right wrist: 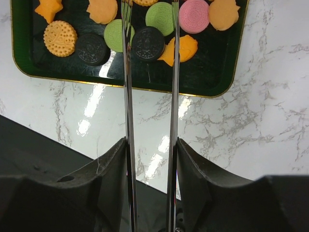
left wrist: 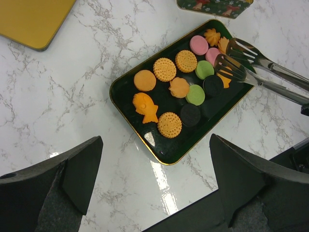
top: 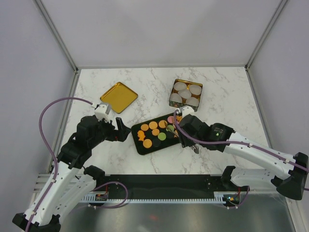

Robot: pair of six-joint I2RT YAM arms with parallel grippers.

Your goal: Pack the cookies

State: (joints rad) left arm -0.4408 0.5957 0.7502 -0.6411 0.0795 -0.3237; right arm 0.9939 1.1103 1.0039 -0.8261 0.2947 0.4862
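Observation:
Several cookies (top: pixel 154 131), orange, green, pink and black, lie on a black tray (top: pixel 145 148) at the table's middle. My right gripper (top: pixel 186 128) is shut on metal tongs (top: pixel 170 128). In the right wrist view the tongs (right wrist: pixel 128 96) run between my right gripper's (right wrist: pixel 150 145) fingers, their arms apart on either side of a black cookie (right wrist: pixel 148 43). The left wrist view shows the tongs' tips (left wrist: pixel 236 65) over the cookies (left wrist: pixel 179 87) at the tray's (left wrist: pixel 169 145) right end, with no cookie seen between them. My left gripper (top: pixel 123 130) (left wrist: pixel 155 139) stands open and empty by the tray's left end.
A square tin (top: pixel 187 93) (left wrist: pixel 215 6) holding white paper cups stands behind the tray on the right. Its gold lid (top: pixel 119 96) (left wrist: pixel 34 19) lies flat at the back left. Walls close in the marble table on three sides.

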